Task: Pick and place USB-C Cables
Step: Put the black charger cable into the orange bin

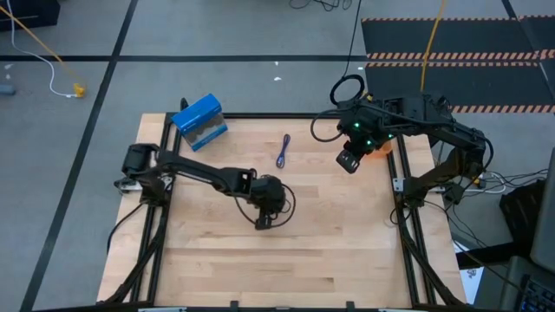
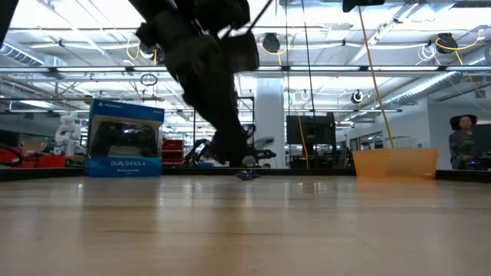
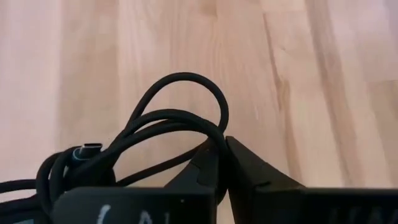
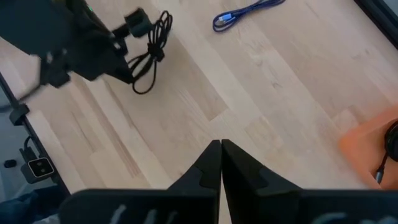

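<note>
My left gripper [image 1: 263,221] is over the table's middle, shut on a black USB-C cable [image 3: 174,118] whose loops bulge out beside the fingers, with a plug [image 3: 87,149] showing. The purple-blue cable [image 1: 284,152] lies folded flat on the wood farther back. My right gripper [image 4: 221,146] is shut and empty, hovering near the orange bin [image 1: 383,147] at the table's far right. A second black cable [image 4: 390,140] lies in that bin [image 4: 367,146]. My left gripper holds the black cable's coil by several strands [image 3: 208,132] right at its fingertips, pinched between the two fingers. The loops [image 4: 149,56] hang loose to one side of the fingers. The low view shows the gripper above the tabletop.
A blue DualShock box [image 1: 199,121] stands at the table's far left edge. A black frame rail runs round the table. Bare wood spreads across the near half. A thick black wiring loop [image 1: 347,87] sits behind the right arm, off the table.
</note>
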